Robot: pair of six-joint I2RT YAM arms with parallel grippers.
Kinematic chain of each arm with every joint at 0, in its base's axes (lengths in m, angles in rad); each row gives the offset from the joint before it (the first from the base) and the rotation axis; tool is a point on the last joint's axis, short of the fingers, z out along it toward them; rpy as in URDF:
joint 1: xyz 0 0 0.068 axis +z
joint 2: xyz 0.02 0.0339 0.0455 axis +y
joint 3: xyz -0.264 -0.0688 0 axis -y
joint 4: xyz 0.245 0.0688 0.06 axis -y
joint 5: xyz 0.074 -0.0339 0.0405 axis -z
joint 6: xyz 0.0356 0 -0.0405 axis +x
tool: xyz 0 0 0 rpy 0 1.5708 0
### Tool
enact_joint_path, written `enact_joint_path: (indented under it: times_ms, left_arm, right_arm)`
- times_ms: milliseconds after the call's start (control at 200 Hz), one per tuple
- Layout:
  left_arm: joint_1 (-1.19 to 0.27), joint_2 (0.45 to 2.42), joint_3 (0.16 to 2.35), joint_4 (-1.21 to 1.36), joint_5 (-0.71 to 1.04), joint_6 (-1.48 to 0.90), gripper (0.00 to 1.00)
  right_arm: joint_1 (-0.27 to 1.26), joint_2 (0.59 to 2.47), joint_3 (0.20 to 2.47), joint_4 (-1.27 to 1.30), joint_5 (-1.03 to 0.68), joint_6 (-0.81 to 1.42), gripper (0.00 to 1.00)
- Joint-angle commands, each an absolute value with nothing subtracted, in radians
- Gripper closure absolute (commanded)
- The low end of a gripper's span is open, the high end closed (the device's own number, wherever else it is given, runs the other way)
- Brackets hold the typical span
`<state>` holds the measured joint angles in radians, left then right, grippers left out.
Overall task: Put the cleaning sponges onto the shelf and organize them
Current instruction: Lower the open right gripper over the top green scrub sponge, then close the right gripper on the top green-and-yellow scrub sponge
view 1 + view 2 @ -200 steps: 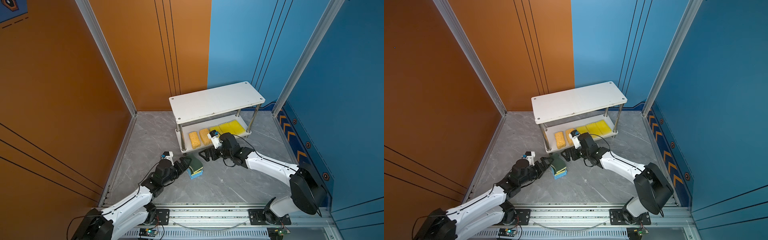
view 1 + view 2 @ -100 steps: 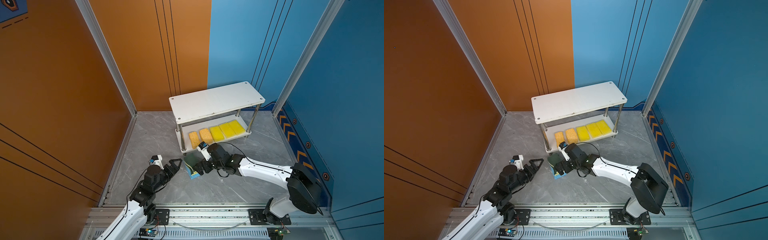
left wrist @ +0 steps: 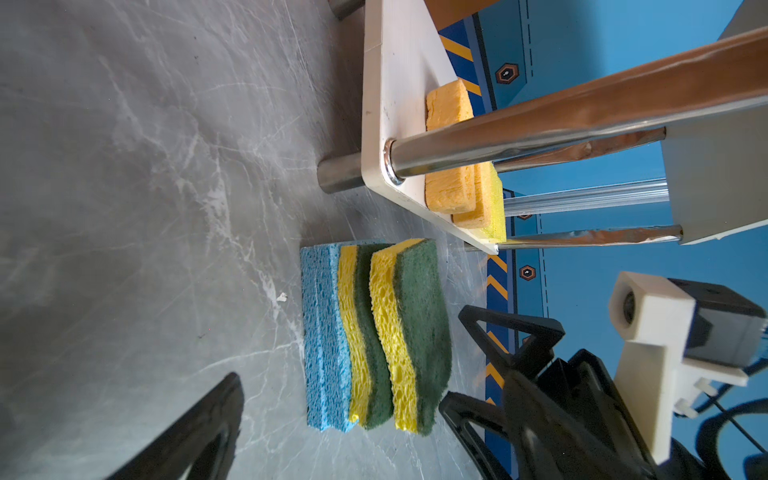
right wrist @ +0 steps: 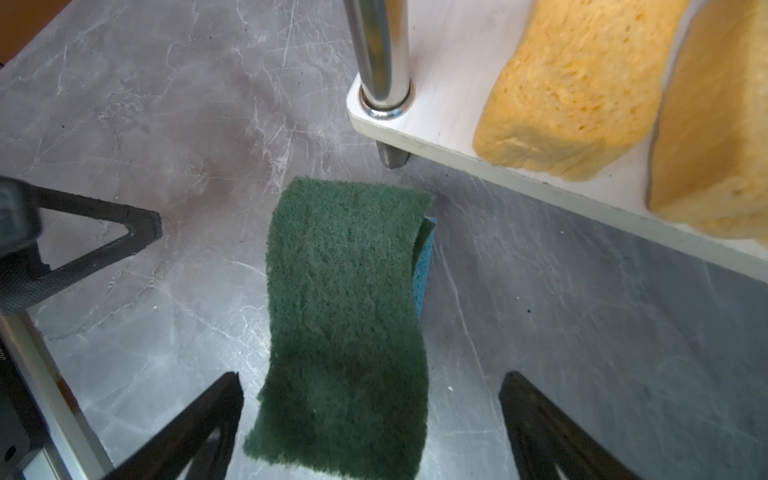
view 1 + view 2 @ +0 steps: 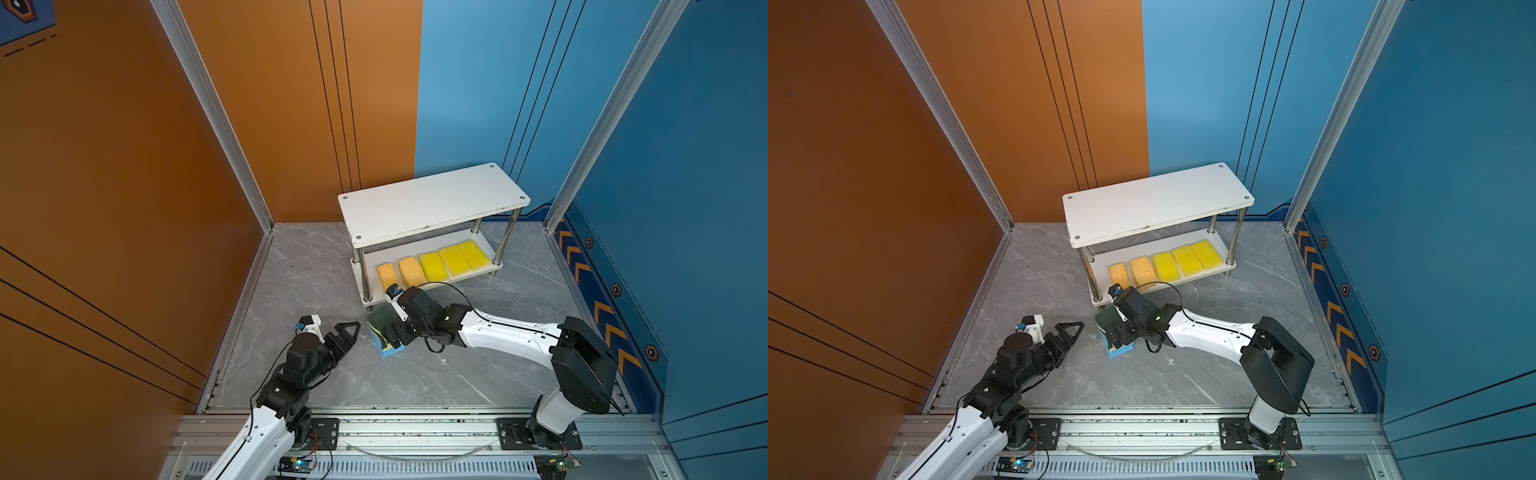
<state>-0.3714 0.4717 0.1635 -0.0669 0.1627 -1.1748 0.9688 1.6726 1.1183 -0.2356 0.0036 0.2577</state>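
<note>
Girl: Sponges! Where are they all?

Boy: Five lie in a row on the bottom board of the small white two-board shelf (image 5: 432, 203) with shiny metal posts. In both top views two orange holey sponges (image 5: 387, 275) are at the left end, and three bright yellow sponges (image 5: 455, 259) come after them.

Girl: And the rest?

Boy: They sit in one pile on the gray marble floor (image 5: 299, 270), just in front of the shelf's front left post (image 5: 362, 274). At the bottom is a light blue sponge (image 3: 322, 332); it may be two, I cannot tell. On it lies a wavy yellow sponge with a dark green top (image 3: 374, 332). One more green-topped wavy sponge (image 4: 345, 316) lies on the very top.

Girl: What about the right gripper (image 4: 372, 376)?

Boy: The right gripper is over the pile. Its two black fingers stand wide apart, one on each side of the top sponge. They do not squeeze it.

Girl: And the left gripper (image 5: 349, 337)?

Boy: The left gripper is near the pile, on its left in both top views, not touching it. Its fingers are spread wide too, with nothing between them.
</note>
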Motion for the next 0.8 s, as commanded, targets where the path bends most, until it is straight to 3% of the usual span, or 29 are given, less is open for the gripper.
enact_joint_path:
  times_ms: [0,796]
  left_arm:
    - [-0.359,0.486,0.143,-0.062,0.181,-1.155,0.02]
    - [-0.341,0.546,0.132,-0.010,0.187,-1.155,0.02]
  right_arm:
    - [0.978,1.690,1.154,-0.284,0.040,0.232,0.04]
    - [0.992,1.784,1.223,-0.321,0.055,0.211,0.11]
